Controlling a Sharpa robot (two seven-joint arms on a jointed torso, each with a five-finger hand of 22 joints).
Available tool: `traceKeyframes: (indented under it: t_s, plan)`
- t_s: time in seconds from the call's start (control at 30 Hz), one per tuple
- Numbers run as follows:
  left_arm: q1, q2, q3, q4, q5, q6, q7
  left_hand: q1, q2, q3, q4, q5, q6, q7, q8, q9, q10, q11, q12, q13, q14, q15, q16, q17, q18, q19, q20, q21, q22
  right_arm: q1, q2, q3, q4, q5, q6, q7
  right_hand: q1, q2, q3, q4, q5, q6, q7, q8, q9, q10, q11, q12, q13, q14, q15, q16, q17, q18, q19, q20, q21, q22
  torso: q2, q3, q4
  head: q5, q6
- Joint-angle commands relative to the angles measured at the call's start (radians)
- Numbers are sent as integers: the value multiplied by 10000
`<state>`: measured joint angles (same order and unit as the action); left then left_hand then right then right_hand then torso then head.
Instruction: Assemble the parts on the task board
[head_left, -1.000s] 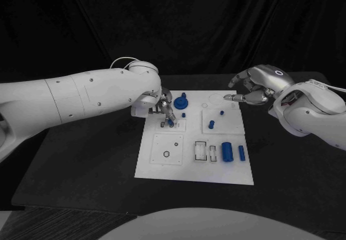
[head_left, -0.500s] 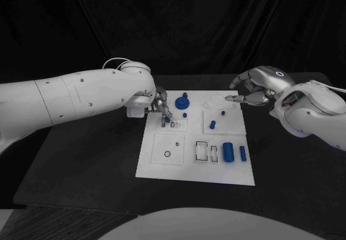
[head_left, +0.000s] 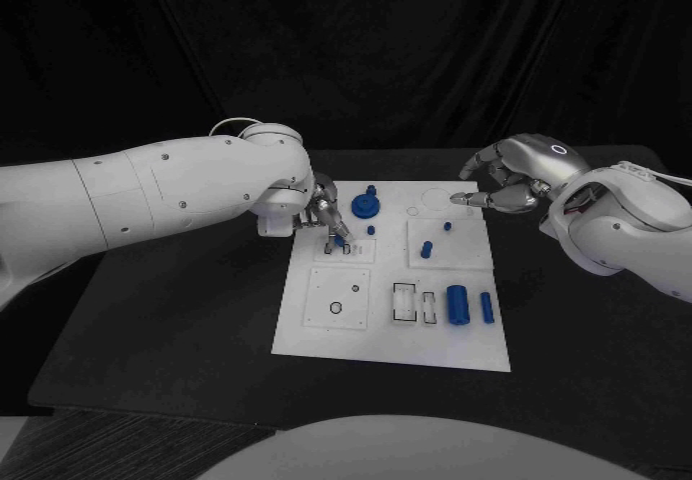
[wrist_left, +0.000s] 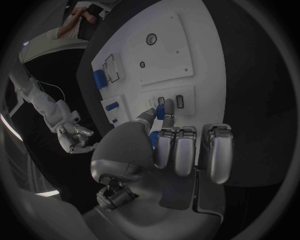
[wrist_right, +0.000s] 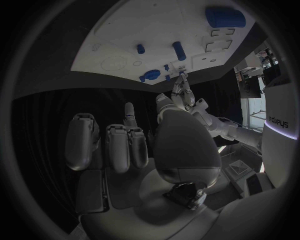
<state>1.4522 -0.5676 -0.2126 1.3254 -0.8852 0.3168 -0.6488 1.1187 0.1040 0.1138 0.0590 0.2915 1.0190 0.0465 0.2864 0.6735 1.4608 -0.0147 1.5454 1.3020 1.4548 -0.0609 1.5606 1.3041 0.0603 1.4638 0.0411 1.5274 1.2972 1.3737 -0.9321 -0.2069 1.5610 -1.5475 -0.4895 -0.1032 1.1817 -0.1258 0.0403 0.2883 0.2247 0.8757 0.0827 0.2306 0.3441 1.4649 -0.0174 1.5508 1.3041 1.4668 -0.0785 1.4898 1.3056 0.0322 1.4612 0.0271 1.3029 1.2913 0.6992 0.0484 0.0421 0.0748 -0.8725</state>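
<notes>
The white task board lies mid-table. My left hand reaches over its far left part and pinches a small blue part between thumb and a finger, tip down at the small slots. The left wrist view shows that blue part right beside the slots. My right hand hovers off the board's far right corner with its fingers curled and thumb and finger tips apart; nothing is between them. A blue disc-shaped part, a blue peg and two blue cylinders are on the board.
Rectangular slots lie beside the cylinders, and a round recess sits on the board's near left. The black table stretches out on both sides of the board. My left forearm crosses the table's far left.
My left arm has shifted slightly, the pinched blue part staying over the small slots. The right hand has held still.
</notes>
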Motion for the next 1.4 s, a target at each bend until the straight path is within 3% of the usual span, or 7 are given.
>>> traceKeyframes:
  t_s: [0.03, 0.9, 1.4]
  plan:
    - [3, -7, 8, 25, 452, -1, -90, -180, -104, 583, -56, 104, 193, -71, -44, 286, 1100, -144, 254, 2688, 1160, -152, 102, 2667, -369, 420, -37, -93, 1985, -24, 4, 8, -4, -15, 86, -233, 107, 238, 306, 5, 216, -10, 6, 109, -107, 1059, 56, 200, 2667, 748, 33, -140, 1263, 310, -38, 86, -206, 1956, 7, 0, -9, 13, -1]
    - [-77, 90, 4, -101, 561, -135, -21, -200, -95, 752, -81, 142, 159, -63, -125, 295, 1100, -141, 254, 2688, 1160, -149, 102, 2667, -357, 385, -35, -129, 1948, -33, 26, 8, -31, -15, 136, -238, 120, 248, 310, 2, 219, -19, 8, 104, -113, 1059, 57, 200, 2667, 742, 35, -160, 1235, 316, -49, 87, -234, 1948, 4, -3, -20, 42, -1]
    - [-226, 104, 4, -140, 561, -130, -14, -210, -99, 793, -87, 145, 149, -56, -146, 298, 1100, -136, 254, 2688, 1160, -146, 102, 2667, -354, 375, -33, -138, 1938, -47, 21, 8, -24, -15, 138, -235, 120, 248, 310, 2, 219, -19, 8, 104, -113, 1059, 57, 200, 2667, 742, 35, -160, 1235, 316, -49, 87, -234, 1948, 2, -8, -12, 26, -1]
